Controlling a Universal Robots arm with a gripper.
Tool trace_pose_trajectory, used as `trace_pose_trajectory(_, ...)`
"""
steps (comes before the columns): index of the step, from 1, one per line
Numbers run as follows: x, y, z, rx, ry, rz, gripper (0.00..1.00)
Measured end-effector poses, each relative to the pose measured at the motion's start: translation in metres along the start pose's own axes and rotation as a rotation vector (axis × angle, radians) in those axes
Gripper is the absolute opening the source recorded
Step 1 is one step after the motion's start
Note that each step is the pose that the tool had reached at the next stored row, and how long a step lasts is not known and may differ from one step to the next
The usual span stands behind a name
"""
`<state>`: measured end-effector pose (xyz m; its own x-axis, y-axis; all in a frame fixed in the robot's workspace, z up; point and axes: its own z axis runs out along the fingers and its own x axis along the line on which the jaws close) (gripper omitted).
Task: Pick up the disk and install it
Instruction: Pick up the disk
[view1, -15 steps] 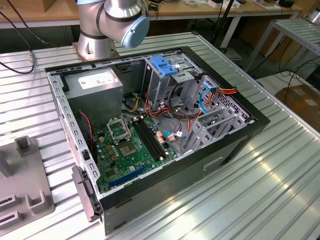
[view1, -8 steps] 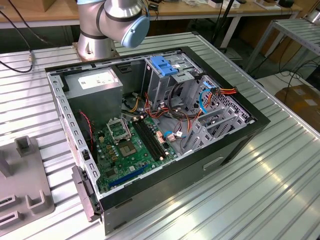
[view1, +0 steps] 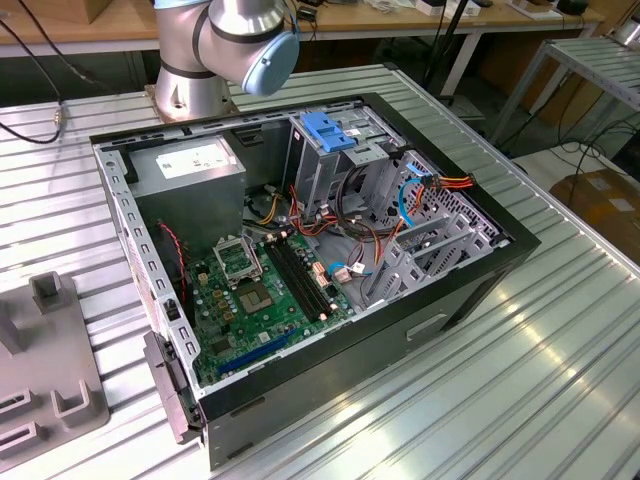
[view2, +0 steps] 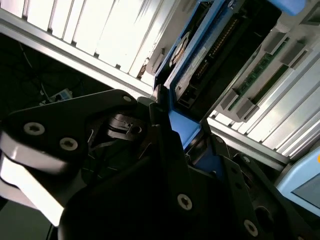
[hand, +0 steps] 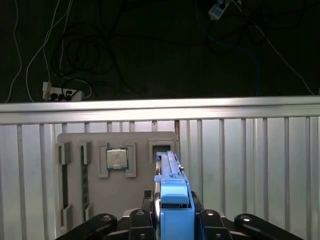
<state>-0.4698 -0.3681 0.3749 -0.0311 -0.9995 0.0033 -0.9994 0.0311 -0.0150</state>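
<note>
The disk is seen edge-on in the first wrist view, a grey metal drive in a bright blue carrier frame. My gripper is shut on it, with a dark finger on each side of the blue frame. The disk's far end lies over a slot in the grey fixture tray; I cannot tell whether it touches the slot. In the second wrist view the disk shows its connector side, and the gripper clamps the blue frame's end.
The open computer case lies on the slatted metal table, with the arm's base behind it. Inside are a blue bracket on the drive cage, a grey bay and cables. The fixture tray holds a processor chip.
</note>
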Motion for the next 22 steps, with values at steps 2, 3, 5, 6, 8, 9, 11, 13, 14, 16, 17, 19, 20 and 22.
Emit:
trace_pose_trajectory(2, 0.0000, 0.0000, -0.0044, -0.0001, -0.0017, 0.000, 0.37)
trace_pose_trajectory(3, 0.0000, -0.0001, -0.0075, -0.0003, -0.0024, 0.000, 0.37)
trace_pose_trajectory(5, 0.0000, -0.0001, -0.0112, -0.0004, -0.0032, 0.000, 0.37)
trace_pose_trajectory(6, 0.0000, -0.0002, -0.0135, -0.0004, -0.0037, 0.000, 0.37)
trace_pose_trajectory(8, 0.0000, -0.0002, -0.0165, -0.0006, -0.0043, 0.000, 0.37)
trace_pose_trajectory(9, 0.0000, -0.0003, -0.0189, -0.0007, -0.0049, 0.000, 0.37)
trace_pose_trajectory(11, 0.0001, -0.0003, -0.0231, -0.0011, -0.0060, 0.000, 0.37)
trace_pose_trajectory(13, 0.0001, -0.0004, -0.0282, -0.0014, -0.0073, 0.000, 0.37)
trace_pose_trajectory(14, 0.0001, -0.0004, -0.0310, -0.0014, -0.0077, 0.000, 0.37)
trace_pose_trajectory(16, 0.0001, -0.0005, -0.0358, -0.0021, -0.0083, 0.000, 0.37)
trace_pose_trajectory(17, 0.0001, -0.0005, -0.0377, -0.0023, -0.0087, 0.000, 0.37)
trace_pose_trajectory(19, 0.0001, -0.0006, -0.0418, -0.0027, -0.0103, 0.000, 0.37)
trace_pose_trajectory(20, 0.0001, -0.0006, -0.0439, -0.0030, -0.0113, 0.000, 0.37)
trace_pose_trajectory(22, 0.0001, -0.0007, -0.0478, -0.0033, -0.0130, 0.000, 0.37)
